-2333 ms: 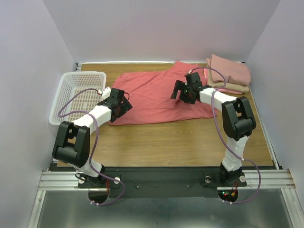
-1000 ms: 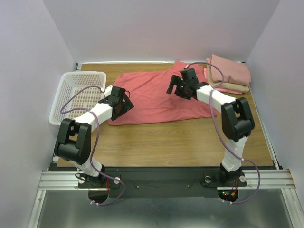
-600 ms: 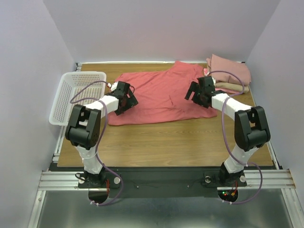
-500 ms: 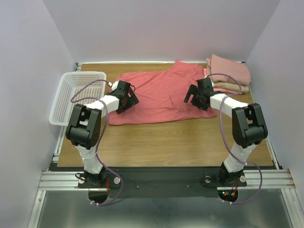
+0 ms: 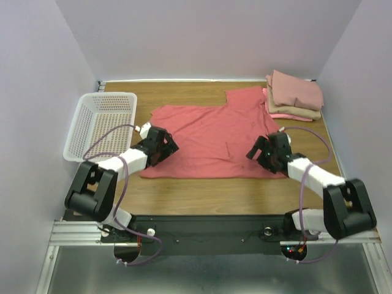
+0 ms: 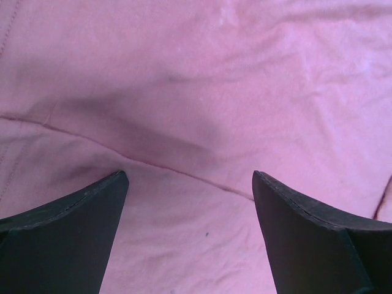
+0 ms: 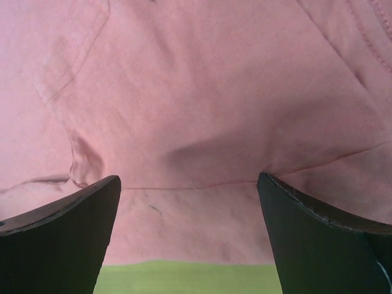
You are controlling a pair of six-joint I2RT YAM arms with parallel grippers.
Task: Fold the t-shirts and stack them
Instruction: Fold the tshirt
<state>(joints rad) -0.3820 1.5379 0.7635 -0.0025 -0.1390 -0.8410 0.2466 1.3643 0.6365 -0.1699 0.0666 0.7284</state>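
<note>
Overhead view only: whole coral-red shirt (image 5: 208,131) lies spread flat, one sleeve poking out at its far right corner. Folded stack (image 5: 294,95) sits just off that far right corner, touching or nearly touching the sleeve: dusty-pink tee on top, tan under it, a sliver of bright pink at the bottom. White mesh basket (image 5: 109,95) stands off the shirt's left side, apart from it. Bare wooden table (image 5: 202,184) shows along the shirt's near edge.

Wrist views give what the overhead cannot: cloth close up. Left wrist view is all red-pink fabric, with a stitched seam running diagonally across between the fingers (image 6: 73,233) and soft wrinkles above it. Right wrist view shows a hem line, a small puckered fold at the left, and a greenish strip of bare surface (image 7: 184,278) below the shirt's edge.

Purple cables (image 5: 107,138) loop over both arms; the arm links cover parts of the shirt's left edge and near right corner.

Left gripper (image 5: 164,146) is over the shirt's left edge, fingers spread wide, nothing between them. Right gripper (image 5: 260,150) is over the shirt's near right corner, spread just as wide, also holding nothing. Both sit low over the cloth; can't tell whether the fingertips touch it.
</note>
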